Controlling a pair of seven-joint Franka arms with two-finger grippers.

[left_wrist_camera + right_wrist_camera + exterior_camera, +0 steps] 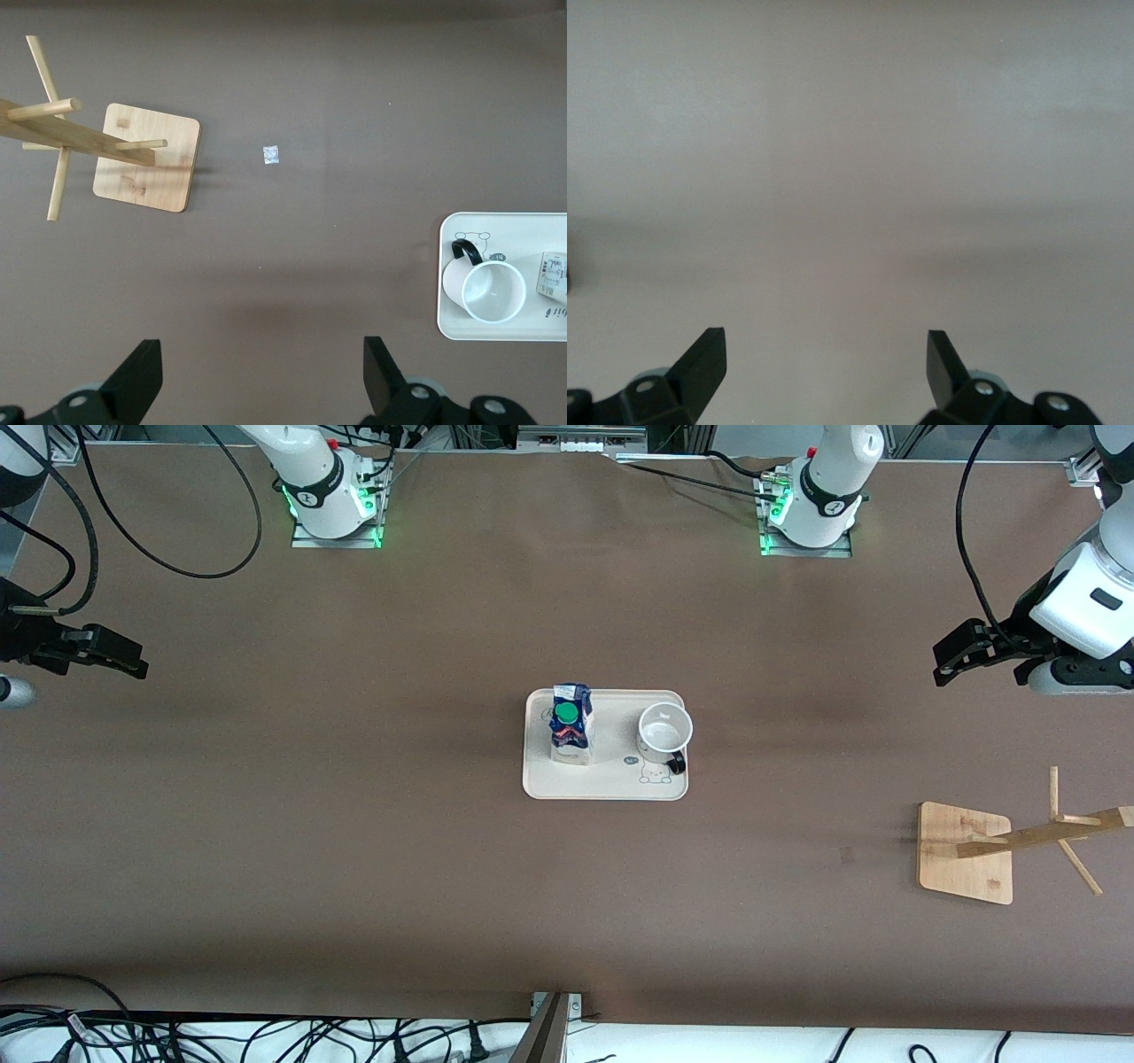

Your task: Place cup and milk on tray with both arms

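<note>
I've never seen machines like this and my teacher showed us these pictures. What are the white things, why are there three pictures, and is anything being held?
The white things are two robot arms, each ending in a black gripper that pinches. The big picture looks down from a high camera. The other two come from small cameras on each arm's wrist. On the brown table sits a cream tray. Standing on it are a blue milk carton and a white cup. A wooden stand sits toward the left arm's end. The left gripper and right gripper wait over the table's ends, jaws open, holding nothing.
</note>
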